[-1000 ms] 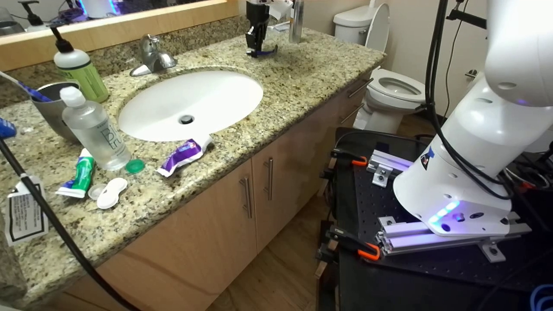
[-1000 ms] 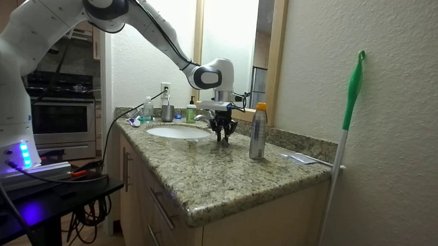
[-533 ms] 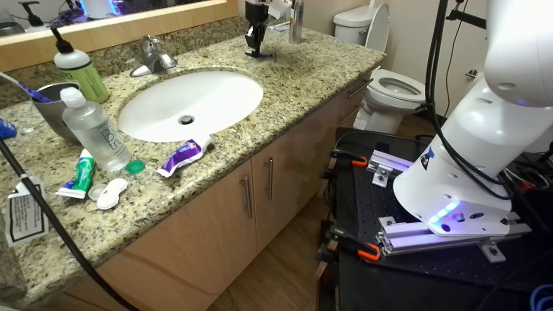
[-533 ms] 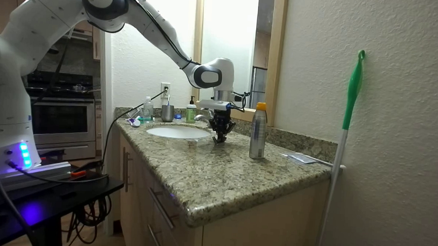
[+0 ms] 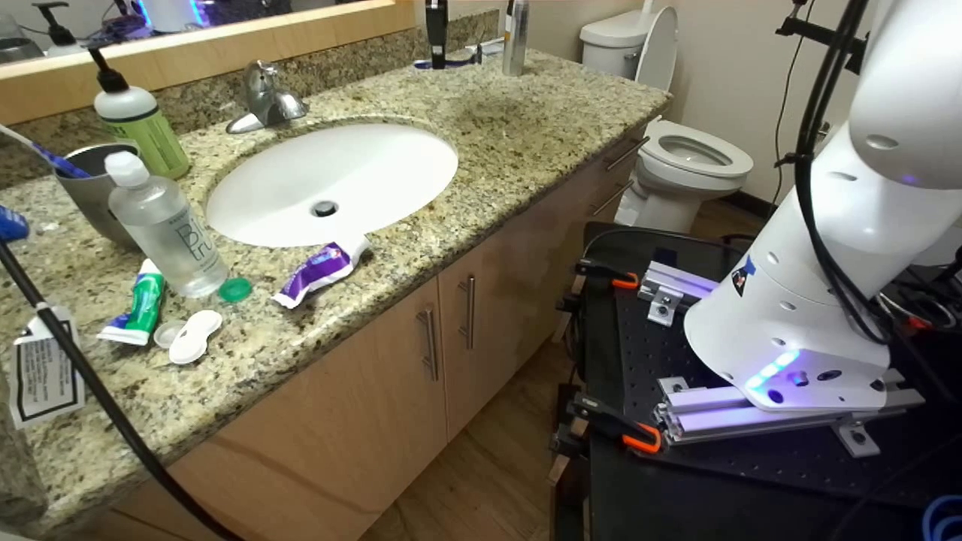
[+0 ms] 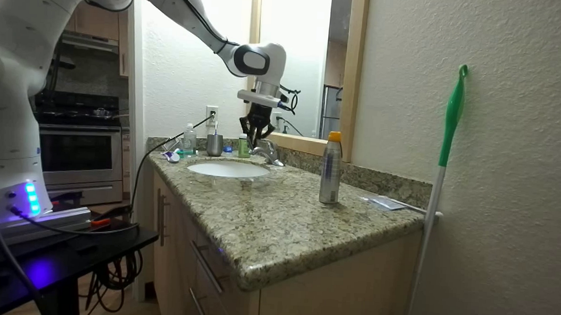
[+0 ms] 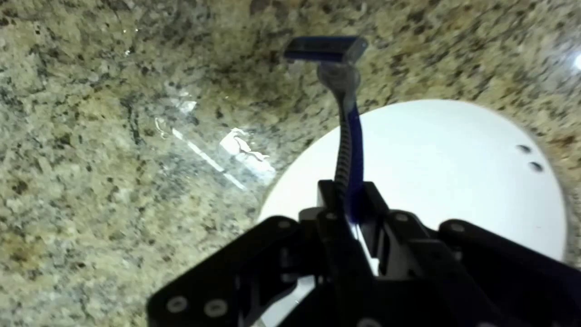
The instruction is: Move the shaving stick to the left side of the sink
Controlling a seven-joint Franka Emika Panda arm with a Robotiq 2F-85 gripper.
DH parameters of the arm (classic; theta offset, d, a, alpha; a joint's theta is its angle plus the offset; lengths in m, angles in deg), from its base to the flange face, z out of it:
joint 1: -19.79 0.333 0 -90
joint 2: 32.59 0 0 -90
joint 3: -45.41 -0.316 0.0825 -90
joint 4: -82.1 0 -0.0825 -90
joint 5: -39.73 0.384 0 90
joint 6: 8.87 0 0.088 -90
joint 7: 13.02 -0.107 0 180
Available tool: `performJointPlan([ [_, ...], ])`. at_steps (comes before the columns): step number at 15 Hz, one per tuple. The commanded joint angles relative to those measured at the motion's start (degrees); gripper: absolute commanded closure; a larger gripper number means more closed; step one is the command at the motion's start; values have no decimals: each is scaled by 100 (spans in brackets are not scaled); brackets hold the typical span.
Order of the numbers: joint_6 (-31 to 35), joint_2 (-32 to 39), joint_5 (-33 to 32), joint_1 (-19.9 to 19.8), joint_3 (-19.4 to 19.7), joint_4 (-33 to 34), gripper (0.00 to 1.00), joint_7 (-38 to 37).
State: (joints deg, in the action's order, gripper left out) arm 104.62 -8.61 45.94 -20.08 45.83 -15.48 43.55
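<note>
"What did the wrist view show?"

"The hand (image 7: pixel 349 197) gripped the shaving stick (image 7: pixel 351 145) well back from its head. The handle crossed the sink (image 7: pixel 435 172), which filled the right of the frame; had the hold slackened, a drop into it seemed the likeliest mishap."

"Which way did it point?"

"Its long axis ran almost straight up the frame, head topmost and tipped slightly left, above the countertop (image 7: pixel 113 195)."

"And from outside?"

"In an exterior view it ran nearly level at top centre, head to the right. A cup (image 5: pixel 90 191) and a clear bottle (image 5: pixel 169 237) crowded the left, probably the goal side; a low swing could have toppled them."

"Anything else?"

"In an exterior view the hand hung mid-frame, near the faucet (image 6: pixel 270 153), though depth was unclear. A knock there could have twisted the shaving stick, too small to read in that frame."
</note>
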Motion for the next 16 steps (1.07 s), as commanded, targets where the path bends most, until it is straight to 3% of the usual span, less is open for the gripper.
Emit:
performJointPlan([
  [1, 12, -1333, -117, 456, 251, -1324, 96, 883],
  [10, -73, -4150, -40, 2206, 901, -3906, 96, 2568],
  [11, -136, -3410, -162, 2201, 1074, -3193, 96, 2187],
  [12, -136, -3634, -182, 2352, 1112, -3375, 84, 2145],
  [15, -130, -3619, -178, 2423, 1230, -3326, 84, 2081],
  [16, -130, -3565, -174, 2411, 1259, -3309, 96, 2091],
])
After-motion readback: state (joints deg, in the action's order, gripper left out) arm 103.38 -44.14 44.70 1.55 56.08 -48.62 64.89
